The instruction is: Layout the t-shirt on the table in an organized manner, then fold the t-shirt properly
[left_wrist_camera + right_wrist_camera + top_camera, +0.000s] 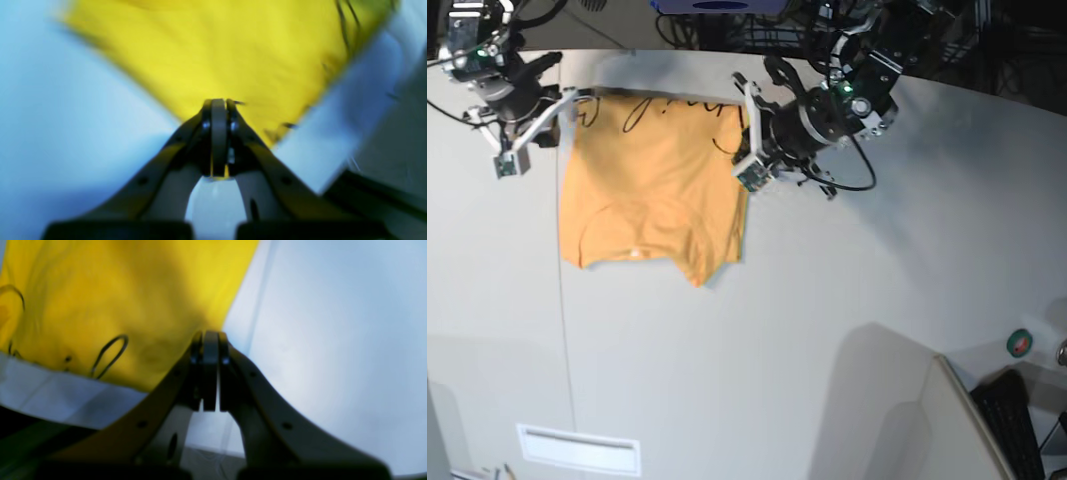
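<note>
In the left wrist view, soft yellow t-shirt [213, 50] cloth is pinched between the closed jaws of the left gripper [218, 104] above the smooth pale table [66, 116]. In the right wrist view, the right gripper [210, 335] is clamped on another corner, beside thin black lettering [110, 355]. In the base view, the shirt is seen stretched flat near the curved far edge.

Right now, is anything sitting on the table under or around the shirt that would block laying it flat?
Nothing visible does. Both grippers, left and right, are shut on the t-shirt at its far corners, and the table around it is bare.
</note>
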Tool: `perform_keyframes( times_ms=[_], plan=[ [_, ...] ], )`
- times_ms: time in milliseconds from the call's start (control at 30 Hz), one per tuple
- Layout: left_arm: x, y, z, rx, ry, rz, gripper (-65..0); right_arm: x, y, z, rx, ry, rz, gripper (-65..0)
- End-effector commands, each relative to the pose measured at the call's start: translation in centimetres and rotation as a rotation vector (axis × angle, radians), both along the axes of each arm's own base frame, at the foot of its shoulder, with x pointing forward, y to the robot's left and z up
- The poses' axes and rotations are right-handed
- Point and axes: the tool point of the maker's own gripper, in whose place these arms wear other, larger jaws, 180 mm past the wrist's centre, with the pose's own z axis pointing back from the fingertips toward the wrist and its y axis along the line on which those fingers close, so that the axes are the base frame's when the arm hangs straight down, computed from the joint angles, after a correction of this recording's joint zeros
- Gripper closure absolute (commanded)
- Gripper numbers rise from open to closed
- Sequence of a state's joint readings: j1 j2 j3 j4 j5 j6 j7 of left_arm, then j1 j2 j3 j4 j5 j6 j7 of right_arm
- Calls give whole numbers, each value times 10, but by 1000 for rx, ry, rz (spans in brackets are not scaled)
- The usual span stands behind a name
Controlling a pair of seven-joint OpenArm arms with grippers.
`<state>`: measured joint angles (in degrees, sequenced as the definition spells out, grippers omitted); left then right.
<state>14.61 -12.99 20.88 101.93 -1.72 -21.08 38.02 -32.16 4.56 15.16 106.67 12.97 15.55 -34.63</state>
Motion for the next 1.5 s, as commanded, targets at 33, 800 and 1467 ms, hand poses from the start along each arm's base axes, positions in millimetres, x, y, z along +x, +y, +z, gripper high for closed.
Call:
perform_keyframes(
  times_ms=[33,800,1467],
  plan=[
    [-7,16,16,-16,-29,43,0,-18,-20,15,-67,11,23,0],
    [-288,157,-107,237,664,339,0,-276,6,-83,44,850,511,0],
    [-297,140,-218,19,640,508,0,-315,36,-213,84,721,321,0]
  ],
)
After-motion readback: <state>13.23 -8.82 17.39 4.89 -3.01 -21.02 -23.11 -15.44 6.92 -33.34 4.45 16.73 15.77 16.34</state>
